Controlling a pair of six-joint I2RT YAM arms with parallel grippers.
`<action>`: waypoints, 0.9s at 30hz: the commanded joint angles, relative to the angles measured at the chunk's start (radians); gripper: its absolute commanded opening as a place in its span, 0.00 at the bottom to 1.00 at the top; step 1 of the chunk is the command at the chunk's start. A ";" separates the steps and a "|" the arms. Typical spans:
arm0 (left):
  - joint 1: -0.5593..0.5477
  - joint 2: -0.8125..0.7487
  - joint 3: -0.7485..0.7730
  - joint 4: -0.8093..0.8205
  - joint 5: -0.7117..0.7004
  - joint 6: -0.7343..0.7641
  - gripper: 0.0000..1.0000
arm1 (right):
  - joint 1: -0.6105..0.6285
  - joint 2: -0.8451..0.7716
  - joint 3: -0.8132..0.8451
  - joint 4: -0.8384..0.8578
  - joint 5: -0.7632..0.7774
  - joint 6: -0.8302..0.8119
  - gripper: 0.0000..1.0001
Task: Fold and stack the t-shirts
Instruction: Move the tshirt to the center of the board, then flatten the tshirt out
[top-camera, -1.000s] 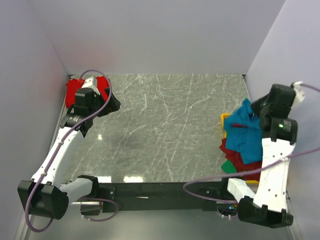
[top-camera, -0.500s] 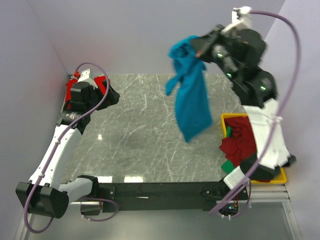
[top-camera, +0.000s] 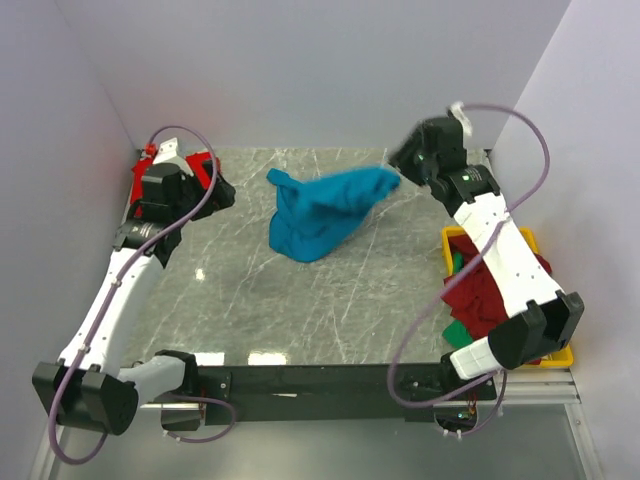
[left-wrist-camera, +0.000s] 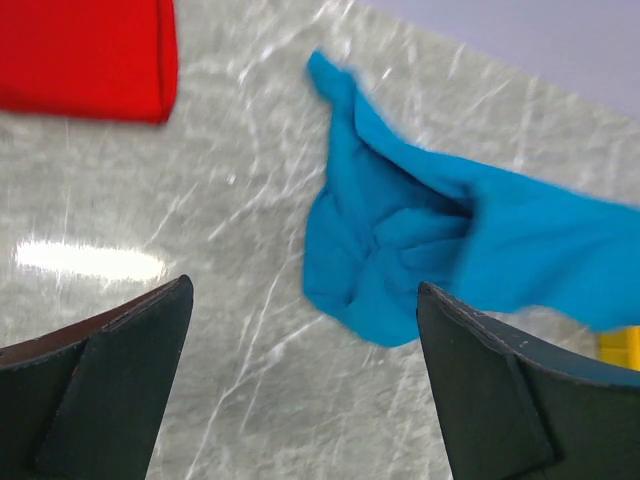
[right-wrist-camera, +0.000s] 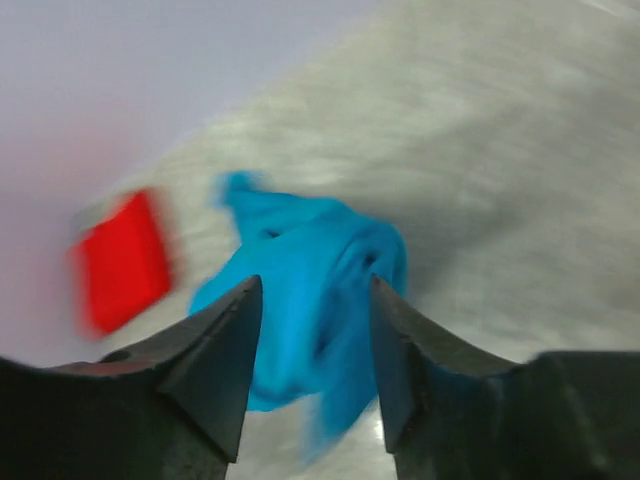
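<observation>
**Teal tee strung from right fingers to tabletop**

Right fingers (right-wrist-camera: 215, 360) clenched on one end of the teal-blue t-shirt (top-camera: 320, 215); wrist view blurred. That end is lifted, the rest bunched on the tabletop (top-camera: 330, 300), far middle. Left fingers (left-wrist-camera: 130, 350) spread wide, holding nothing, above the tabletop near the flat, square-edged red t-shirt (top-camera: 148, 178) in the far-left corner. Dark red t-shirt (top-camera: 480, 290) heaped in the yellow tray (top-camera: 560, 355), right edge.

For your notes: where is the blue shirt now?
Top view: the blue shirt is centre table, toward the far wall, one end at the right gripper.
</observation>
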 joint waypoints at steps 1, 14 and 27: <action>0.004 0.056 -0.042 -0.031 -0.003 0.010 0.99 | -0.062 -0.044 -0.167 0.001 0.055 0.069 0.57; 0.004 0.329 -0.049 0.043 0.167 -0.045 0.95 | 0.258 0.219 -0.157 0.110 -0.193 -0.146 0.53; 0.004 0.475 0.054 0.012 0.265 -0.021 0.91 | 0.303 0.686 0.226 -0.071 -0.137 -0.206 0.47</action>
